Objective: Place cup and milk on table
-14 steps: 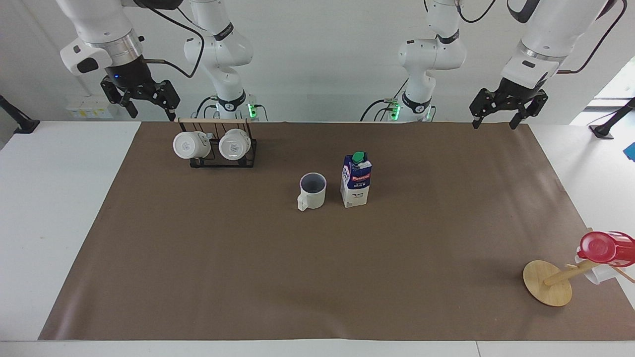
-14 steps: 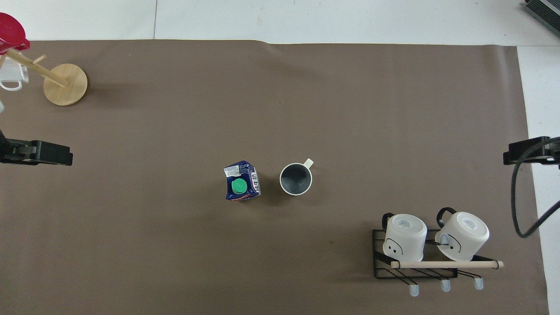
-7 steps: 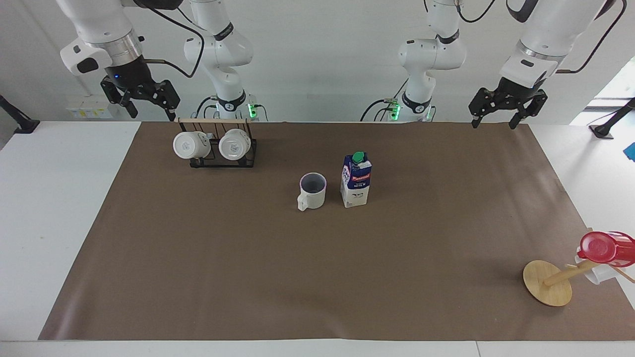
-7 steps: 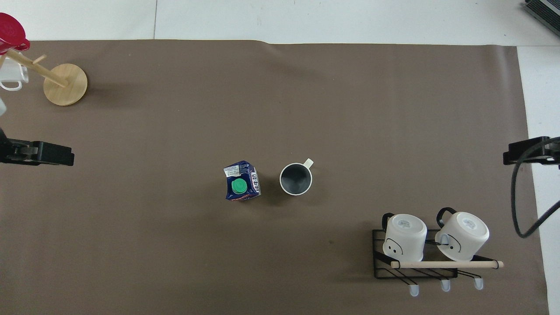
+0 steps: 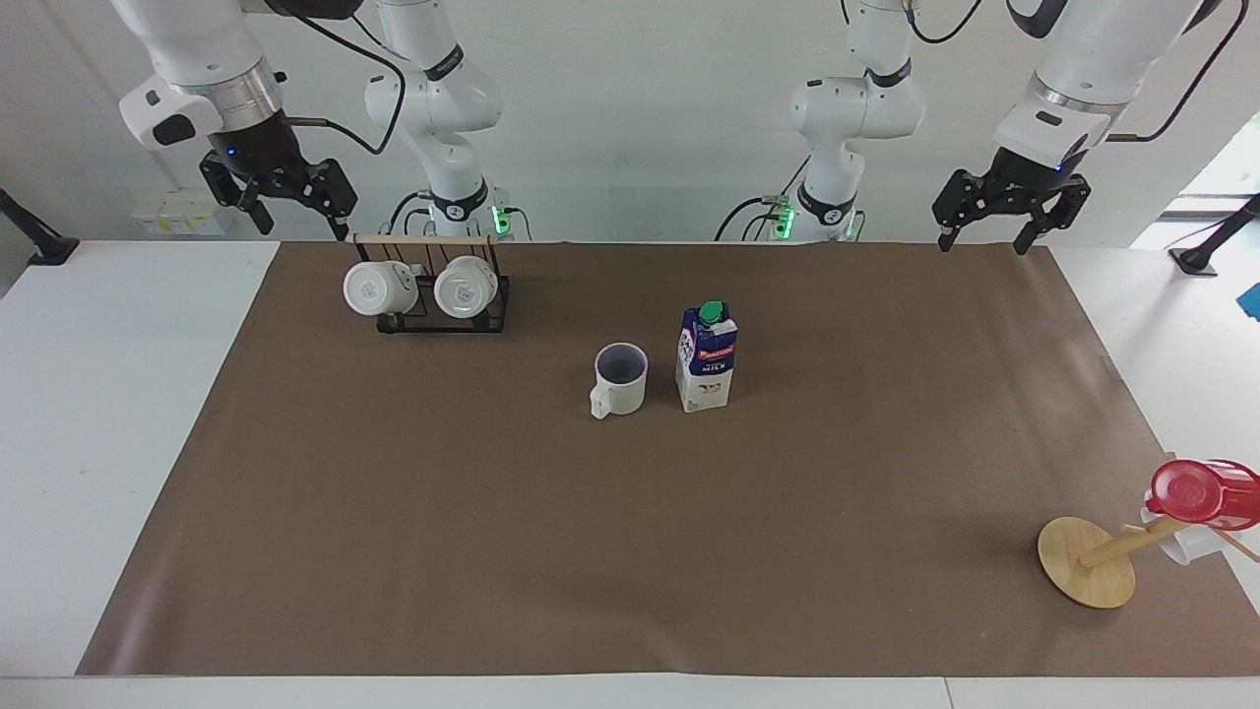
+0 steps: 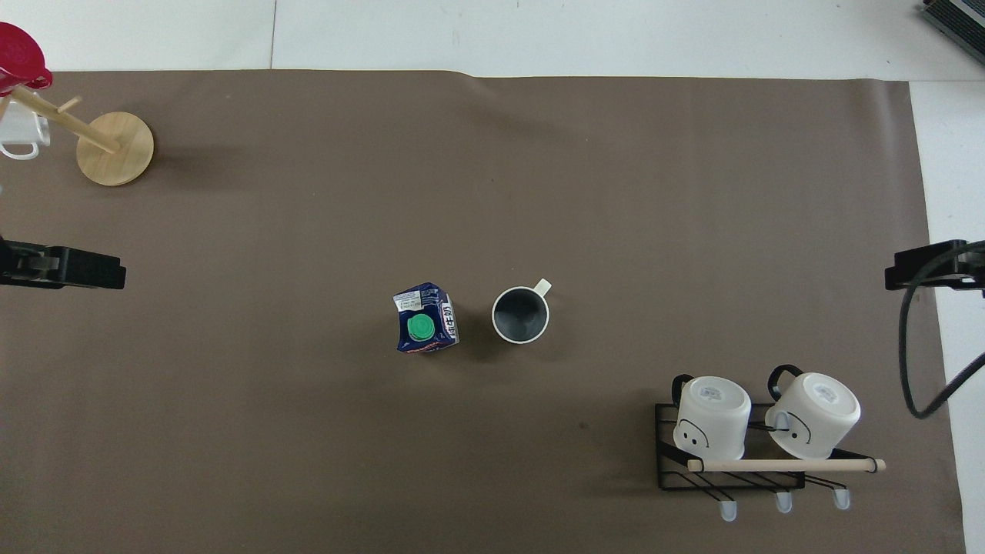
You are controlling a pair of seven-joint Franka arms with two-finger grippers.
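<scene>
Both grippers hang empty with fingers spread: the left gripper (image 5: 987, 239) over the mat's edge at its own end of the table (image 5: 118, 414), the right gripper (image 5: 292, 219) over the mat's edge at the other end. Mid-mat, the cream mug (image 5: 620, 380) and the milk carton (image 5: 706, 358) stand upright side by side, apart.

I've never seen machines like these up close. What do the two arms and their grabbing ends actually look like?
Both arms are glossy white, built of rounded segments with black rings at the joints, and green lights glow at their bases. Each ends in a silver collar and a black gripper, the left gripper and right gripper, each with two dark fingers. Black cables loop along both arms.
</scene>
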